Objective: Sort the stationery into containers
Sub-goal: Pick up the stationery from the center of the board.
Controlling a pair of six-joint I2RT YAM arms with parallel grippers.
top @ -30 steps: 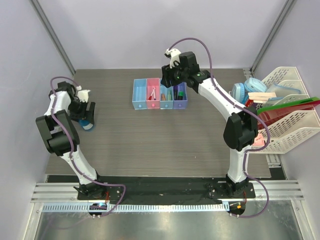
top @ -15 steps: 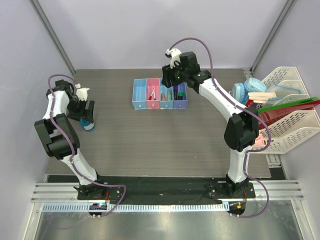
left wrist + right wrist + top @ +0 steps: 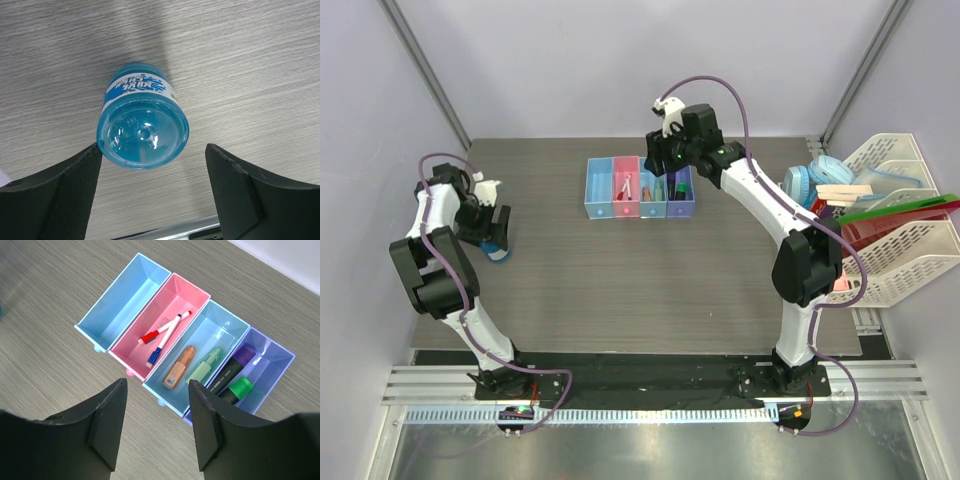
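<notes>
The joined containers (image 3: 640,188) stand at the table's back middle. In the right wrist view the blue bin (image 3: 122,297) is empty. The pink bin (image 3: 192,297) holds a red-capped marker (image 3: 159,332) and a blue-capped marker (image 3: 167,337). The light blue bin (image 3: 225,330) holds an orange piece (image 3: 181,367) and a green piece (image 3: 206,365). The purple bin (image 3: 272,360) holds a green-capped highlighter (image 3: 235,390) and a purple-capped one (image 3: 236,361). My right gripper (image 3: 156,425) hangs open and empty above the bins. My left gripper (image 3: 152,190) is open, its fingers either side of a round blue container (image 3: 142,132) lying on the table (image 3: 495,250).
White mesh racks (image 3: 905,265) with folders and books stand at the right edge. A blue round object (image 3: 800,185) lies beside them and a pink item (image 3: 835,282) sits near the right arm. The left gripper works close to the table's left edge.
Both arms have shifted only slightly. The right gripper stays open above the bins and the left gripper stays open at the blue container.
</notes>
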